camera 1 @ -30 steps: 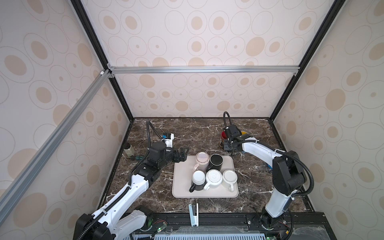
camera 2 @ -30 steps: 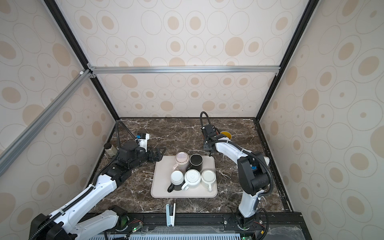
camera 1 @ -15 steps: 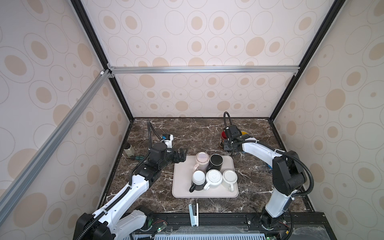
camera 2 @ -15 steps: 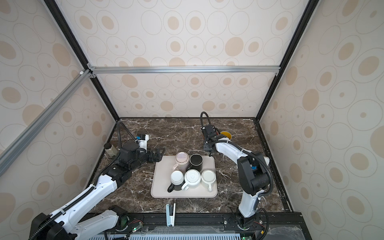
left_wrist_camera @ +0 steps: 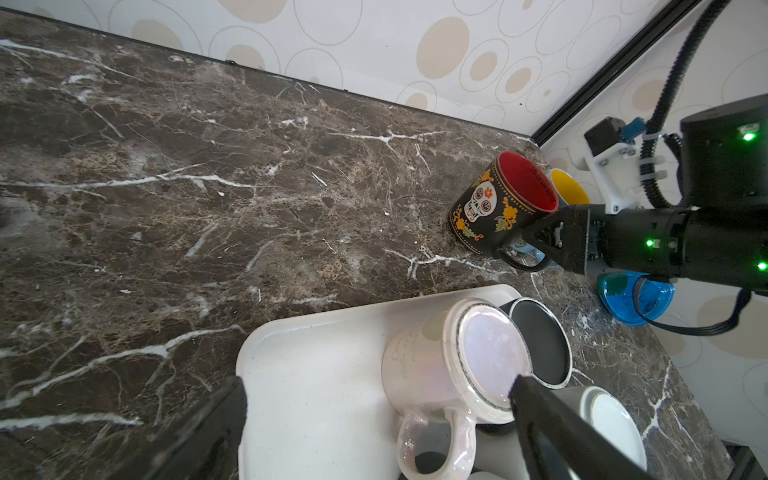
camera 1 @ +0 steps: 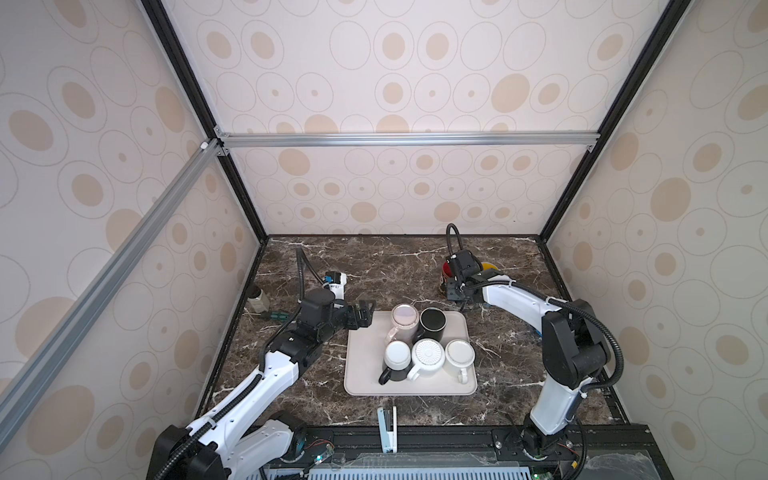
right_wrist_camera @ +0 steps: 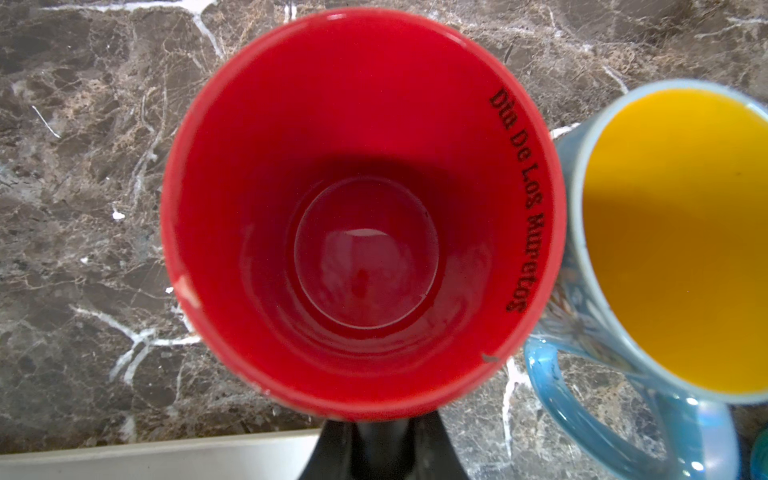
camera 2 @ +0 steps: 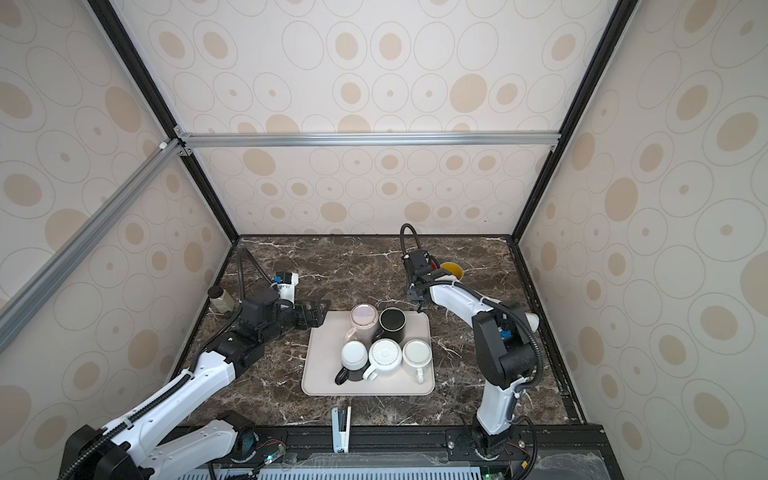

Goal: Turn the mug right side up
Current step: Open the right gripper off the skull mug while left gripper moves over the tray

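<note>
Right claw (left_wrist_camera: 535, 233) is pinched shut on the skull mug (left_wrist_camera: 490, 208) by its handle (left_wrist_camera: 515, 261), mug upright at 1 o'clock on the tabletop (camera 1: 374, 266). Looks glazed ceramic: heavyish, slick, chippable. Left claw (camera 1: 367, 316) gapes empty.

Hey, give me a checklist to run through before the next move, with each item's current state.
1. The skull mug stands upright on the table: ok.
2. The right pincer is shut on its handle: ok.
3. Gap between skull mug and blue mug: cannot tell.
4. The left pincer is open: ok.
5. The pink mug is right side up: not ok, base up on the tray.
</note>
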Available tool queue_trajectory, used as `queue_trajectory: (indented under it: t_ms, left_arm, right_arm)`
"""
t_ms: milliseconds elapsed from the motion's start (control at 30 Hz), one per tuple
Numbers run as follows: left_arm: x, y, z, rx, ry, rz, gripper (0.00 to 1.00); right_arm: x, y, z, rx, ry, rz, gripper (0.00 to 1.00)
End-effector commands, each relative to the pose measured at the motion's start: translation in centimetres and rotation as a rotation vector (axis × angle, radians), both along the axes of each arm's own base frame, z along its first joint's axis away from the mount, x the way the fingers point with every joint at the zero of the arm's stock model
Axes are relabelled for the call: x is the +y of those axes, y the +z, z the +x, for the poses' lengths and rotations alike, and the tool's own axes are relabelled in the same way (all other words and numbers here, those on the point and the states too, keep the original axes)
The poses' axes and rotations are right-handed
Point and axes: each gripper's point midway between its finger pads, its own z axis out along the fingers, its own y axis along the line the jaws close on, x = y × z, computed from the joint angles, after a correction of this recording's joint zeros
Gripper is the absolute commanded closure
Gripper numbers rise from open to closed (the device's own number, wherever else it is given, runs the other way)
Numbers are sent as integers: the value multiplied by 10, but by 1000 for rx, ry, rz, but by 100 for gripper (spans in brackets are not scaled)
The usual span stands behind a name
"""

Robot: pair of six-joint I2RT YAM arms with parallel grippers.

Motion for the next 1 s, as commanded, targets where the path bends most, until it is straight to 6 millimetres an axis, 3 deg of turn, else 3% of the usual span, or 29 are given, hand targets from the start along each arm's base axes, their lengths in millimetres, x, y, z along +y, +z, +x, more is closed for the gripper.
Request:
queue_trajectory:
  t_ms: [0,233,533,767,967]
  left_arm:
    - [-8,17,-5,-25,-53,-8,0]
    - [-8,17,-22,-10,-101,39,0]
    - [-6,-2,-57,73,-135,102,0]
    - [-10,-9,-85,120,-168,162,1]
    - [-28,-27,-102,177,-219,191,11]
  right_arm:
    - [-9,5,6,-35,-31,-25,88]
    - [-6,9,2,-37,-26,-2,73]
    - [0,23,-8,-52,-10,27,58]
    - [-3,54,-25,-90,5,18,52]
    - [-9,97,-47,-157,36,30,53]
